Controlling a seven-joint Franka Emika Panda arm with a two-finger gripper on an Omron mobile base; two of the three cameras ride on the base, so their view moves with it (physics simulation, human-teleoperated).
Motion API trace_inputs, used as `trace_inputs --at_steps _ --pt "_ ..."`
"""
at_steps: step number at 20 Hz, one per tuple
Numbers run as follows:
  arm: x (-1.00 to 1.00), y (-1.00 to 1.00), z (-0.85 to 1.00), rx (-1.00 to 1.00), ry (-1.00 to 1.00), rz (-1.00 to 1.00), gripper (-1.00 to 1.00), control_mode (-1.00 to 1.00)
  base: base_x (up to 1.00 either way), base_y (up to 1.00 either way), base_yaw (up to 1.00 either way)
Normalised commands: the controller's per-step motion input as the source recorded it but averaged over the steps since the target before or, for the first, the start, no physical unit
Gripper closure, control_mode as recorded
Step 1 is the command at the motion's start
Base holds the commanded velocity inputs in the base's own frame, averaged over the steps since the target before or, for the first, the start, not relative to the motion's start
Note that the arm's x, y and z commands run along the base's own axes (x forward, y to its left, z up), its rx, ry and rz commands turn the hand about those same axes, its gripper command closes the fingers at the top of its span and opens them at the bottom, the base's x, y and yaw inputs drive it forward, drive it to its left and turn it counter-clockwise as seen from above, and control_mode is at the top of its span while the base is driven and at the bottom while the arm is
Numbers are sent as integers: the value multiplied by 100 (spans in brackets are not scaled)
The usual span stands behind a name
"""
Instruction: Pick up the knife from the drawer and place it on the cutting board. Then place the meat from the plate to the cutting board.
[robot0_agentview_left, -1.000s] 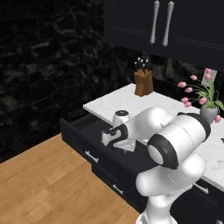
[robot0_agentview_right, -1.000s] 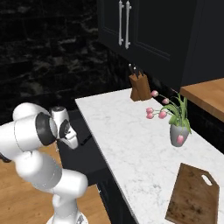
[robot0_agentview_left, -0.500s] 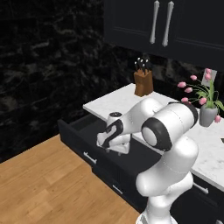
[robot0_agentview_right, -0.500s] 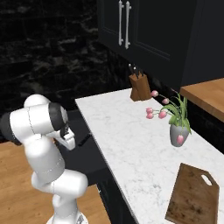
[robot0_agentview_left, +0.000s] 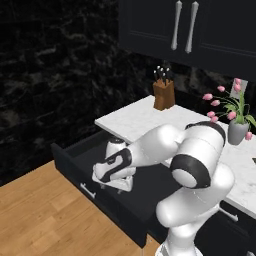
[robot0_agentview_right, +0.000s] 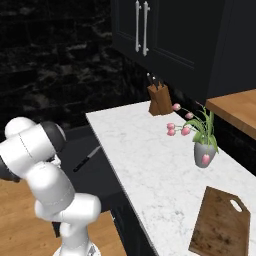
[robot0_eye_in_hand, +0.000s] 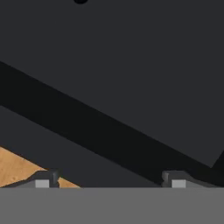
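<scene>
Compared with a second ago, the arm has swung further left and lower, so the pincer (robot0_agentview_left: 117, 186) now hangs over the front part of the open drawer (robot0_agentview_left: 75, 162), close behind its front wall. Seen from the hand, the two fingertips (robot0_eye_in_hand: 43, 179) stand wide apart with nothing between them, looking down on the drawer's dark floor (robot0_eye_in_hand: 131, 65) and front edge, with a corner of wooden floor (robot0_eye_in_hand: 17, 168) beyond. From the right base camera, the knife (robot0_agentview_right: 87, 159) lies flat on the drawer bottom, deeper in the drawer than the pincer and apart from it, untouched. Far off to the pincer's right, the cutting board (robot0_agentview_right: 220, 227) rests on the white marble counter (robot0_agentview_right: 150, 155), past the vase of pink tulips (robot0_agentview_right: 202, 145) and the knife block (robot0_agentview_right: 159, 100).
</scene>
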Motion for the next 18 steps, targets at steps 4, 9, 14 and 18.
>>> trace_inputs --at_steps 4,9,14,18 --pt "-97 71 7 7 -1 0 -100 -100 0 0 0" --pt "-17 2 80 1 -16 -10 -100 -100 0 0 0" --pt "33 -24 96 0 -18 -5 -100 -100 0 0 0" --pt "47 -52 21 -9 -4 0 -100 -100 0 0 0"
